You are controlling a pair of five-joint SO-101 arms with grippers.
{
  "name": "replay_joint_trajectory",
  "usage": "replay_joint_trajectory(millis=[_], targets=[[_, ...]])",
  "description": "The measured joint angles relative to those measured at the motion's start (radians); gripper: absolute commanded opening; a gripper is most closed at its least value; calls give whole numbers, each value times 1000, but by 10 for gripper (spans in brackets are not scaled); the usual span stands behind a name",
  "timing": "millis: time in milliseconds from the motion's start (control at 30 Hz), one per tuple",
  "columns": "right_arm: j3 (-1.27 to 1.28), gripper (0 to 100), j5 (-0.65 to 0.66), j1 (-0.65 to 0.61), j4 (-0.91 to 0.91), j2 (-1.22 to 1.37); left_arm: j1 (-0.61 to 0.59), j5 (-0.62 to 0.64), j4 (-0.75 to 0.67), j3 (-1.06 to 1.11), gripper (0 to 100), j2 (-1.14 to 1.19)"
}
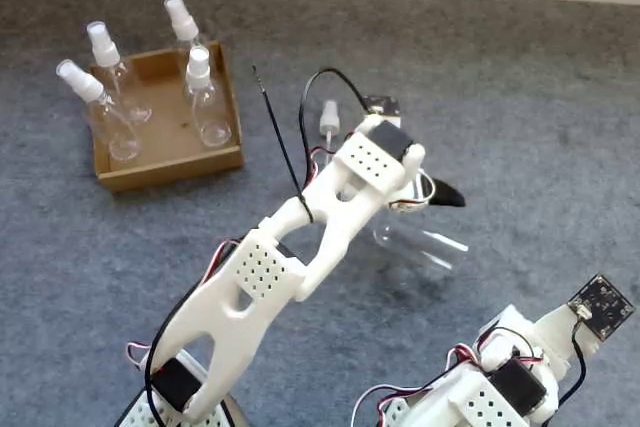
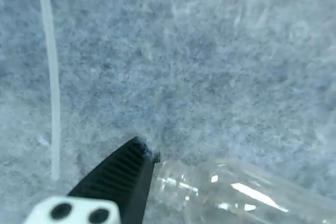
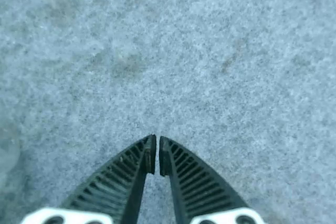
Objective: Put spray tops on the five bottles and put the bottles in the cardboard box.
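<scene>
Several clear bottles with white spray tops stand in the cardboard box at the far left. One clear bottle without a top lies on its side on the grey carpet, mid-table. My left gripper hangs just over it, open, one black finger touching the bottle's neck end. A loose spray top lies just beyond the left arm, its thin white tube running along the carpet. My right gripper is shut on nothing, low over bare carpet.
The right arm's wrist sits at the near right edge. A thin black wire sticks up from the left arm. Open carpet stretches to the right and far side.
</scene>
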Motion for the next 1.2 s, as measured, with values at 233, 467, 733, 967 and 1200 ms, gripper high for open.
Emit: replay_joint_trajectory(millis=[233,467,733,967,1200], targets=[[0,12,0,0,0,0,0,0,0,0,255,0],[0,12,0,0,0,0,3,0,-9,-3,189,0],[0,12,0,0,0,0,-49,0,-11,-3,193,0],[0,12,0,0,0,0,-60,-89,-11,-3,189,0],[0,12,0,0,0,0,-61,-247,-11,-3,189,0]])
